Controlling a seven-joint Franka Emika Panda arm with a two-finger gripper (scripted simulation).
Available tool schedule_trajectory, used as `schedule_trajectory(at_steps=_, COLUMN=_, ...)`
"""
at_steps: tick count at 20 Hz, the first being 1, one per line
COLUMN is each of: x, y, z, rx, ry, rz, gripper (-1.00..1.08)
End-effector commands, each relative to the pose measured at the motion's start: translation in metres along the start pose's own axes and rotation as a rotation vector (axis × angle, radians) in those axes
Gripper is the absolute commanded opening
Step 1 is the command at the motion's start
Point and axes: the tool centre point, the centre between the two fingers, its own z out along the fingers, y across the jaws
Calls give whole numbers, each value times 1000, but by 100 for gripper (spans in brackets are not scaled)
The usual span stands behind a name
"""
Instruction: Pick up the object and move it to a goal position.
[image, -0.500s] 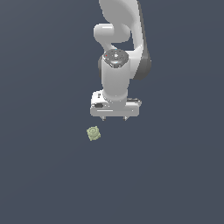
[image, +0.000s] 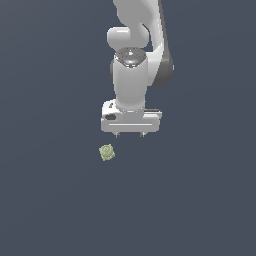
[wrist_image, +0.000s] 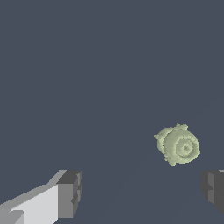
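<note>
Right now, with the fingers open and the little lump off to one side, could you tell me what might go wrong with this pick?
1. The lump lies toward the exterior view's left of the gripper, not between the fingers; descending straight down would probably miss it.
2. In the wrist view it sits near one finger, so that tip might land on it or knock it away.
3. It is small and knobbly, so it could slip or twist when squeezed.

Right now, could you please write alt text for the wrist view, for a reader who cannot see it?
A small pale yellow-green knobbly object with a round ringed top lies on a plain dark grey surface. Two dark-tipped fingers stand wide apart, with nothing between them and not touching the object.
</note>
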Motion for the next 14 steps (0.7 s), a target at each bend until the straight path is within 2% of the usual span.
schedule_trajectory(at_steps=1, x=3, y=0, z=-6, rx=1, ry=10, rz=-2, gripper=100)
schedule_trajectory(at_steps=14, x=2, y=17, z=11, rx=-3, ry=1, rz=-63, gripper=100)
